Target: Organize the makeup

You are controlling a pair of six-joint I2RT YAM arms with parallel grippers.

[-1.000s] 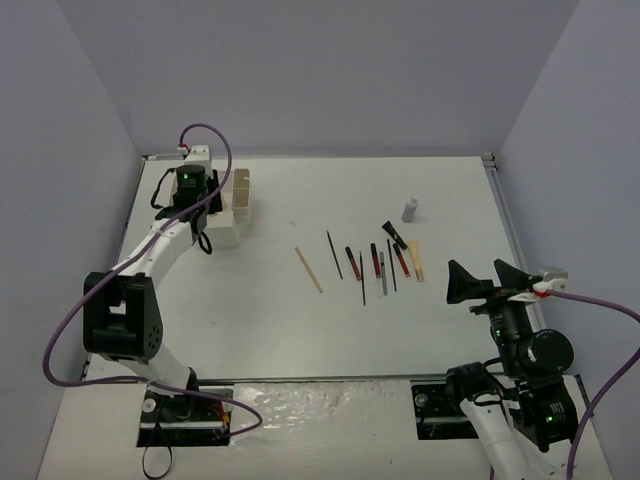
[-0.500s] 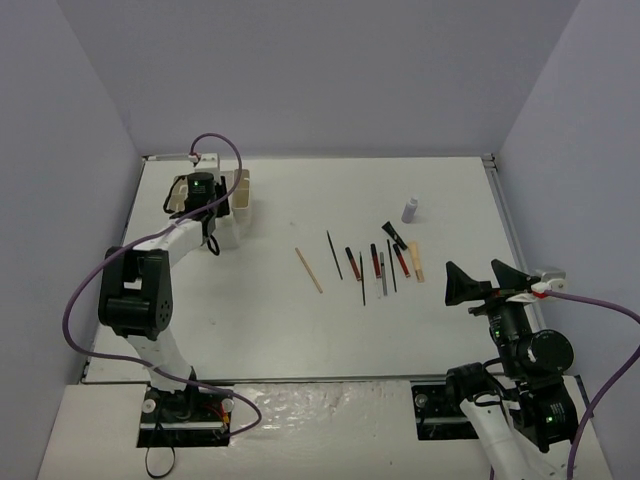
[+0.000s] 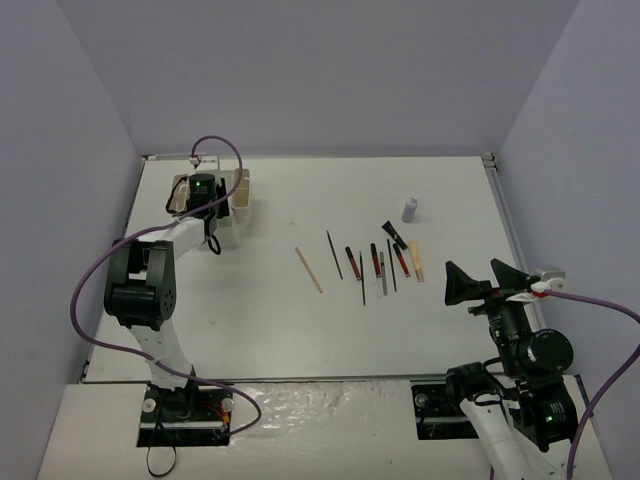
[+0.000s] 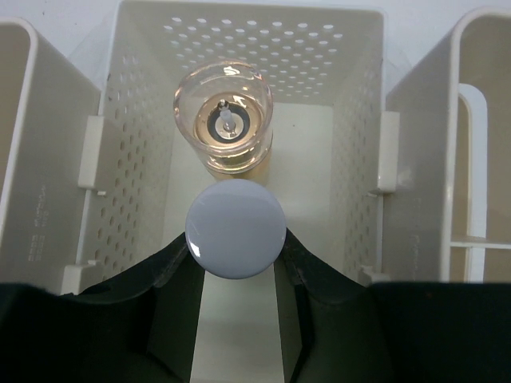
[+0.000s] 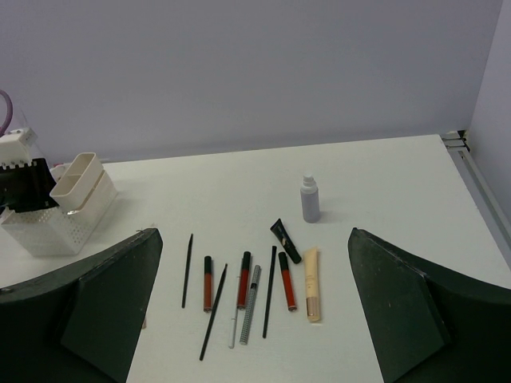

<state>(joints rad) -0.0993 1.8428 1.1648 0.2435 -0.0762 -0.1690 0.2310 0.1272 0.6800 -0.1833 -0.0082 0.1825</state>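
Shifted over the box point(image 4: 351, 120), left pincer point(image 4: 235, 251) grips a white-capped bottle point(image 4: 235, 227); right pincer point(image 5: 254, 239) gapes empty.

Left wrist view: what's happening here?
The left gripper holds a white-capped bottle inside a perforated compartment of the box, next to an amber bottle already standing there. The right gripper hangs open and empty at the right. A grey bottle and the row of pencils and tubes are on the table, not yet sorted.

Light was bright and even, leaving only faint shadows on the table point(image 3: 300, 320). The clear cap of the amber bottle point(image 4: 226, 120) glinted; the wrist views' dark foreground was soft.
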